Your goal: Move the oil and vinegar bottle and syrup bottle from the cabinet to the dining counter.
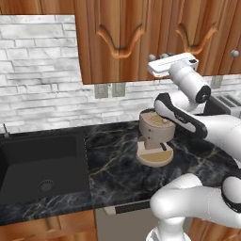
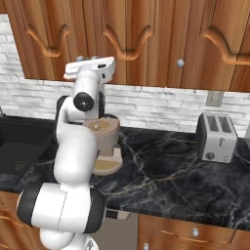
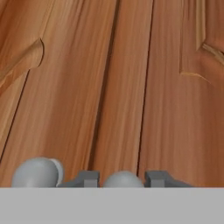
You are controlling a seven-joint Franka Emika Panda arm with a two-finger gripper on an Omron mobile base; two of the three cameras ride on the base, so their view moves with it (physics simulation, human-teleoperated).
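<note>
Kitchen wall w/ white brick backsplash, black marble bench [image 1: 113,155] below, dark sink [image 1: 42,164] at left, toaster [image 2: 216,137] at right. Reddish wood cabinet [image 1: 117,37] above, doors closed, so oil and vinegar bottle + syrup bottle can't be seen; presumably behind the doors. Dining counter not in these views.

Tool [image 3: 122,180] up at the lower edge of the cabinet, jaws drawn together on a small round silver knob [image 3: 122,179] sitting between the finger tips in hand view; second knob [image 3: 37,173] just beside it on the neighbouring door. Door seam runs up between the two.

Beige coffee grinder-type appliance [image 1: 155,136] stands on the bench right under the arm's elbow.

Risks, as judged:
- grip on knob is tiny and round → may slip off when pulling, door stays shut.
- pull in a straight line rather than along the hinge arc → tool twists off or the arm strains.
- elbow swings low during pull → could knock the appliance.
- door opens toward the arm → may hit the wrist and block reach to the bottles.
</note>
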